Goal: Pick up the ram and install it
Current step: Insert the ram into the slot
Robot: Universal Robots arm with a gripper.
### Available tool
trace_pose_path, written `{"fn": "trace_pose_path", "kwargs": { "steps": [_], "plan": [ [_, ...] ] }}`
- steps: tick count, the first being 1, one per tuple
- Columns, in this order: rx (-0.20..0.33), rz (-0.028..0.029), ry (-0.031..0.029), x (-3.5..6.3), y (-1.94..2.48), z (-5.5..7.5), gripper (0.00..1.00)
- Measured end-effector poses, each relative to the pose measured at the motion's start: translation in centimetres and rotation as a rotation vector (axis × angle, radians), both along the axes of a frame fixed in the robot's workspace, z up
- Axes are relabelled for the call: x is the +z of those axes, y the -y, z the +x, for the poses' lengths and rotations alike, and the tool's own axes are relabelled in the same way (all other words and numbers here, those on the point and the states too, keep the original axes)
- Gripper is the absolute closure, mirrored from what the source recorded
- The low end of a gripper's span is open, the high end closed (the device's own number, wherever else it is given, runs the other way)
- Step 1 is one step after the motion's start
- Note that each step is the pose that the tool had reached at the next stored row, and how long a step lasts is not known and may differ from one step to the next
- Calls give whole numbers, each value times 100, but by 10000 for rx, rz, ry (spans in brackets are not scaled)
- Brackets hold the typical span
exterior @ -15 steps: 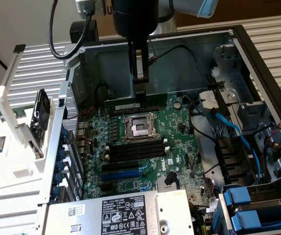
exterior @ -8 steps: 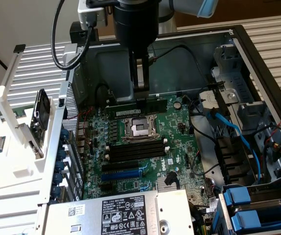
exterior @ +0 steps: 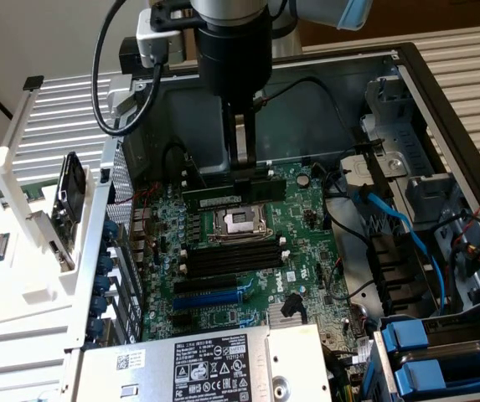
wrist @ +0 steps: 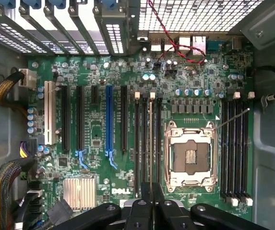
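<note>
Ram (exterior: 219, 198) is a thin, light, stiff green stick. It could snap or scratch, so it is best held by its long flat sides near the middle. The gripper (exterior: 241, 172) fingers are pinched on it. It sits just beside the socket (exterior: 241, 223), over black slots (wrist: 142, 143). The board (wrist: 95, 132) says DELL.

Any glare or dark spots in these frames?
Exterior view: case back wall in shade, white rack bright. Wrist view: motherboard evenly lit, glare on the heatsink, claw gripping the ram looks dark.
</note>
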State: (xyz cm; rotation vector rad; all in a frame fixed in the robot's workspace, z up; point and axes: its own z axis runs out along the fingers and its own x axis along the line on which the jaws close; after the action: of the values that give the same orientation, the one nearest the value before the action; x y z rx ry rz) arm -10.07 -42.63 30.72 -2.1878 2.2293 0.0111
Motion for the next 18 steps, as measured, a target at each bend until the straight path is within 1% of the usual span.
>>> {"fn": "trace_pose_path", "kwargs": {
  "steps": [8, 11, 13, 14, 16, 18],
  "plan": [
    [1, 17, 0, -32, 6, 2, 88],
    [1, 39, 0, -38, 28, 1, 88],
    [1, 50, -1, -40, 53, 1, 88],
    [2, 64, 0, -41, 73, 1, 88],
    [2, 130, 1, -47, 125, 1, 88],
    [2, 186, 0, -57, 158, 1, 88]
  ]
}}
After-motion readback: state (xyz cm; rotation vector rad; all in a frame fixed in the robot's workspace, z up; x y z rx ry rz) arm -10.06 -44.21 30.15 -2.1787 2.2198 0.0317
